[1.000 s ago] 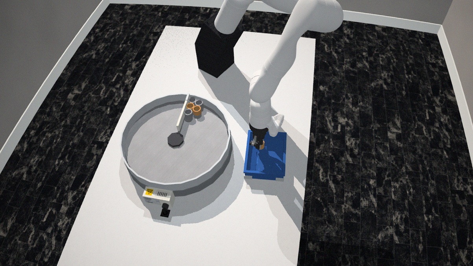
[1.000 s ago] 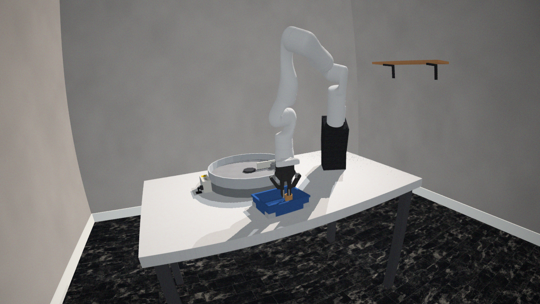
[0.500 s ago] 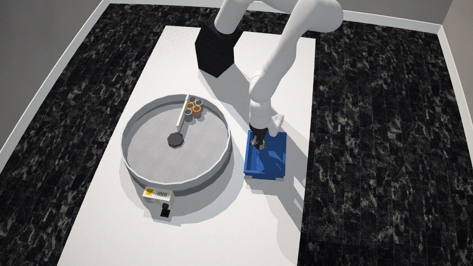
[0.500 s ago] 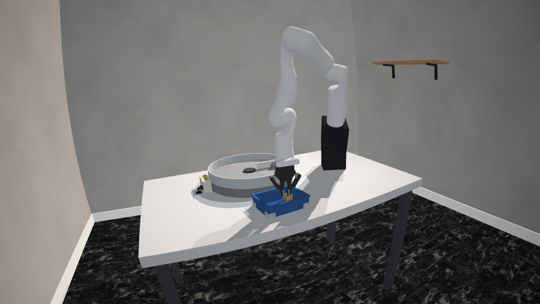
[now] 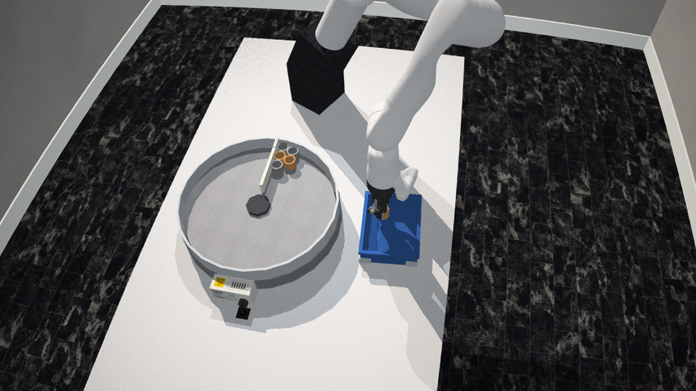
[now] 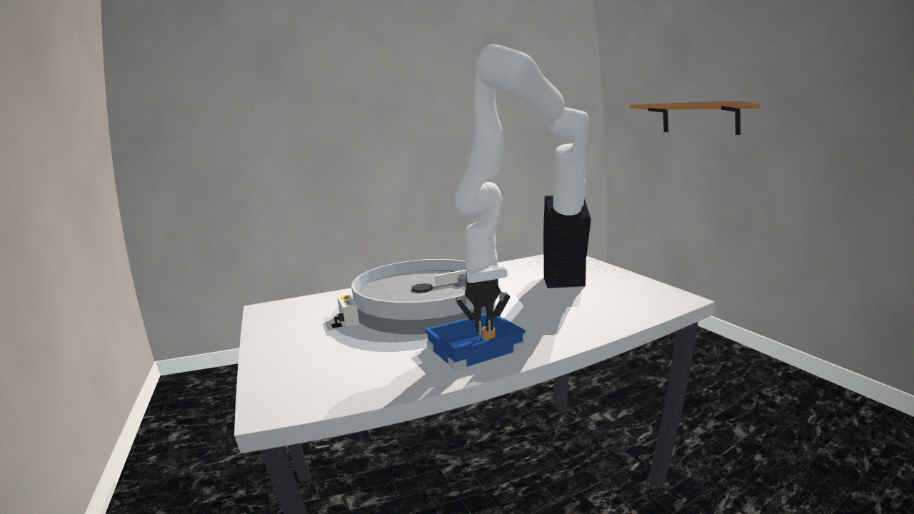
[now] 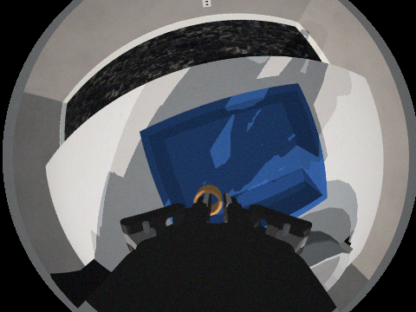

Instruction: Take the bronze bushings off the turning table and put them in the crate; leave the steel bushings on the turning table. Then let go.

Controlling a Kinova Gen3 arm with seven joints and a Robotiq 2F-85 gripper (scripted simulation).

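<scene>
My gripper (image 5: 379,216) (image 6: 484,331) (image 7: 217,200) points down into the blue crate (image 5: 413,253) (image 6: 445,346) (image 7: 152,158). Its fingers are slightly open. One is inside a bronze bushing (image 5: 387,212) (image 6: 488,333) (image 7: 208,188) and one outside, with a gap showing beside the bushing's wall. The bushing is upright in the crate; its base is hidden. On the turning table (image 5: 224,231) (image 6: 390,293), two bronze bushings (image 5: 289,166) (image 5: 275,156) stand close together among three steel bushings (image 5: 277,173) (image 5: 296,153) (image 5: 279,147).
A pale guide bar (image 5: 268,168) runs from near the dark hub (image 5: 258,205) to the turning table's rim, beside the bushings. A raised wall rings the turning table. A control box (image 5: 233,285) sits in front. The crate has a raised ledge (image 7: 282,191) along one side.
</scene>
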